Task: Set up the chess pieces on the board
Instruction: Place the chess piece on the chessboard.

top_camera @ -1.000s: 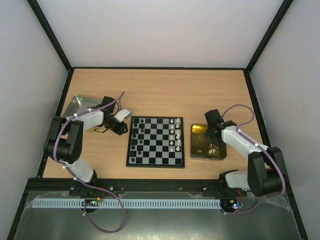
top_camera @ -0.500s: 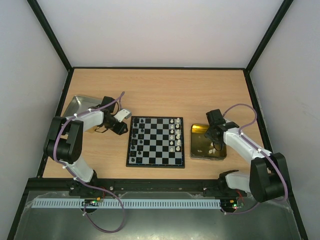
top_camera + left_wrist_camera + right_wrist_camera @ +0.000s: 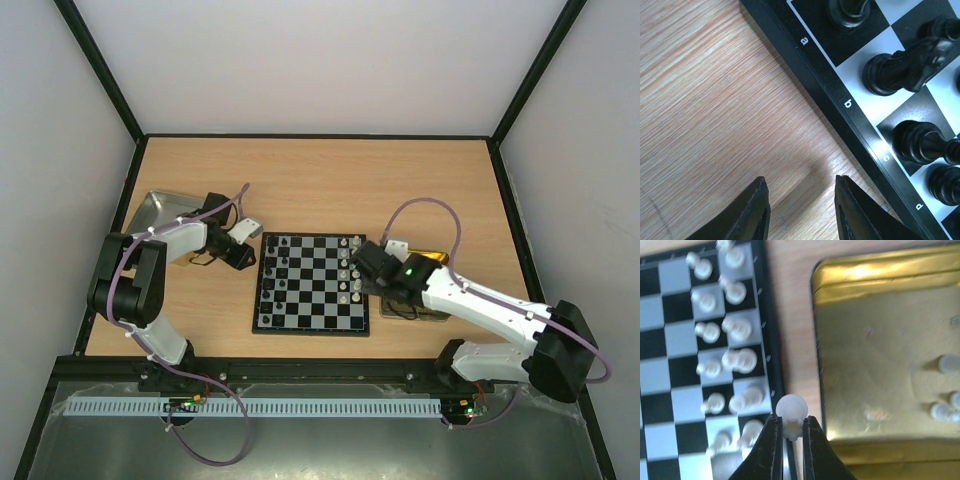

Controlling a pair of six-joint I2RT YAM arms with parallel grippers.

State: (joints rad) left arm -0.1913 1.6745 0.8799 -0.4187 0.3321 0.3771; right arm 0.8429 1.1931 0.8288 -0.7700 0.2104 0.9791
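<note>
1. Chess pieces are standing partly arranged. Small black figures [image 3: 904,69] are lining the left columns of the small square black-and-silver checked board [image 3: 312,285], and cream-white figures [image 3: 733,329] are filling its two right columns.
2. The right gripper [image 3: 790,428] is pinching a round-headed cream-white piece [image 3: 791,409] between fingertips that are all but closed. It is holding the piece above the narrow strip of wood between the board's right rim and a shallow gold metal tray [image 3: 875,315].
3. A few loose white pieces [image 3: 946,363] are lying toward the right side of the gold tray.
4. The left gripper [image 3: 800,186] is hovering with its jaws well apart and nothing between them. It is hanging over the light wooden table [image 3: 330,180], just beside the board's left rim, where the letters a to d are printed.
5. A plain silver square tray [image 3: 160,208] is sitting at the table's far left, beside the left arm.
</note>
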